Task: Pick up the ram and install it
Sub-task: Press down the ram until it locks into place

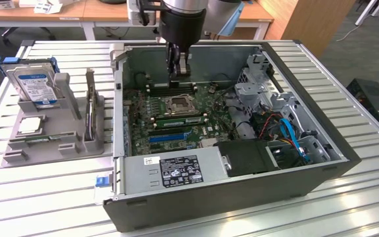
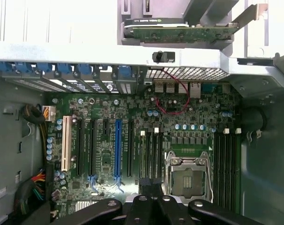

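Beneath the jaws [image 1: 180, 70], inside the open computer case [image 1: 321, 170] on the slatted desk [image 1: 45, 197], lies the motherboard [image 1: 209, 129]. The jaws are pressed together, and I cannot tell whether anything thin is pinched between them. They hang high over a bank of long black memory slots [image 1: 168, 90], just beside the open processor socket [image 1: 179, 104]. On the other side of that socket from the jaws, clear of them, the ram [image 1: 178, 120] shows as a long green stick standing in a slot, with a blue slot [image 1: 170, 137] just beyond it. In the wrist view the jaws [image 2: 151, 187] are dark and closed over black slots [image 2: 151, 154], with the socket [image 2: 188, 180] just beside them, and a blue slot [image 2: 117, 150] and a white slot [image 2: 65, 143] farther off. Well apart from the jaws, outside the case toward the exterior view's left, a grey holder [image 1: 71, 148] carries a hard drive [image 1: 35, 85] standing on edge and a square silver processor chip [image 1: 30, 126].
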Robot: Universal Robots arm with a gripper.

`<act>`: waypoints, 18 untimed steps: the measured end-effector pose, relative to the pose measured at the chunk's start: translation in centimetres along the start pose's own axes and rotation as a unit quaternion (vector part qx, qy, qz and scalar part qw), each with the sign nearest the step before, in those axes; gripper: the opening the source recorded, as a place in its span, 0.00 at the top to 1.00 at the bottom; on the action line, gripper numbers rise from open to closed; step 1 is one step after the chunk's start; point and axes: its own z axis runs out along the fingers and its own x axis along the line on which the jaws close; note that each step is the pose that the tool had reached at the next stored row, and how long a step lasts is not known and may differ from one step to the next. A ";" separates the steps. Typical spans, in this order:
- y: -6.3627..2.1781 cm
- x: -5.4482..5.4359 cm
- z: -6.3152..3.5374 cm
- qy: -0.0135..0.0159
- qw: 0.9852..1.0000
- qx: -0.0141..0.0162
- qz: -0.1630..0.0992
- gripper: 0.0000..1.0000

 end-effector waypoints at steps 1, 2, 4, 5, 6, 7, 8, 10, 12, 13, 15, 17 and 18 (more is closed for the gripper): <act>-0.15 0.0 -0.01 0.000 1.000 0.000 0.000 0.89; -0.32 0.0 -0.02 0.000 1.000 0.000 0.000 0.89; -0.70 0.0 -0.03 0.000 1.000 0.000 0.000 0.89; -0.90 0.0 -0.04 0.000 1.000 0.000 0.000 0.89; -1.08 0.0 -0.05 0.000 1.000 0.000 0.000 0.89; -1.27 0.0 -0.06 0.000 1.000 0.000 0.000 0.89; -1.45 0.0 -0.07 0.000 1.000 0.000 0.000 0.89; -1.83 0.0 -0.08 0.000 1.000 0.000 0.000 0.89; -2.22 0.0 -0.10 0.000 1.000 0.000 0.000 0.89; -2.39 0.0 -0.11 0.000 1.000 0.000 0.000 0.89; -2.71 0.0 -0.12 0.000 1.000 0.000 0.000 0.89; -3.03 0.0 -0.13 0.000 1.000 0.000 0.000 0.89; -3.18 0.0 -0.14 0.000 1.000 0.000 0.000 0.89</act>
